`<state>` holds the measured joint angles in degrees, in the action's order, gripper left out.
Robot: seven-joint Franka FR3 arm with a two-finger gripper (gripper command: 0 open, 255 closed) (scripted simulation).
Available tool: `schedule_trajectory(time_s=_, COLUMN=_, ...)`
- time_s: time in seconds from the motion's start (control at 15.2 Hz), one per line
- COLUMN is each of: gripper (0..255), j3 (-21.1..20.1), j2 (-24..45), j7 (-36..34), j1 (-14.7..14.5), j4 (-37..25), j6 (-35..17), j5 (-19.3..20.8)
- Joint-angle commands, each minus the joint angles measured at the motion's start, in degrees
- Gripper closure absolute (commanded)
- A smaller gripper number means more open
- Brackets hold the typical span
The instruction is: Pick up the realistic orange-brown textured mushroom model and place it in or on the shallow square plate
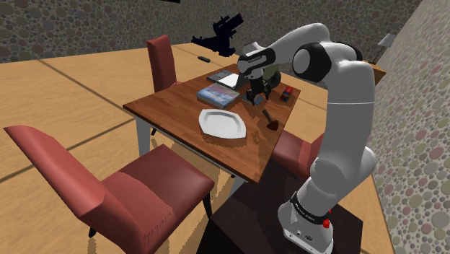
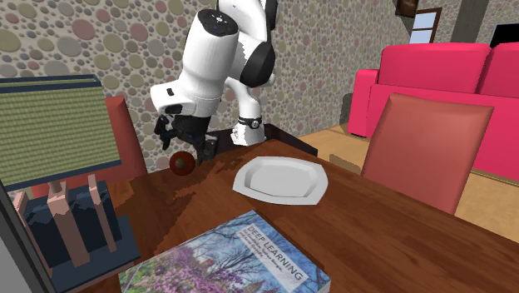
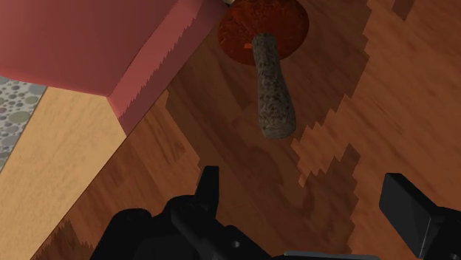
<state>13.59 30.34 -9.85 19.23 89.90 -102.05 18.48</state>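
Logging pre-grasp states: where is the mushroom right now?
In the shoulder view the mushroom sits on the wooden table, right of the white plate, near the edge by a red chair, just ahead of the open gripper, not held.

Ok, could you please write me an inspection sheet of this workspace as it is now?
Surface: brown wooden table, partly in shadow.
Job's things: red-brown mushroom on the table, apart from the white plate; the plate is empty.
Clutter: book titled Deep Learning; small red item, unclear what it is.
Gripper: gripper open, above the table, short of the mushroom, holding nothing.
Cables: nothing seen.
Surroundings: red chairs, pink sofa, pebble-patterned walls.
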Motion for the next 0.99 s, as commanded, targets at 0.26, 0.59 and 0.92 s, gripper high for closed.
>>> schedule_trajectory(time_s=0.26, gripper=0, j3=0.0, j2=0.03, j7=-0.02, j1=0.02, j4=0.09, j6=-0.13, j5=0.0)
schedule_trajectory(time_s=0.59, gripper=255, j3=0.0, j2=0.03, j7=-0.02, j1=0.02, j4=0.08, j6=-0.13, j5=0.0)
schedule_trajectory(time_s=0.92, gripper=255, j3=0.0, j2=0.03, j7=-0.02, j1=0.02, j4=0.08, j6=-0.13, j5=0.0)
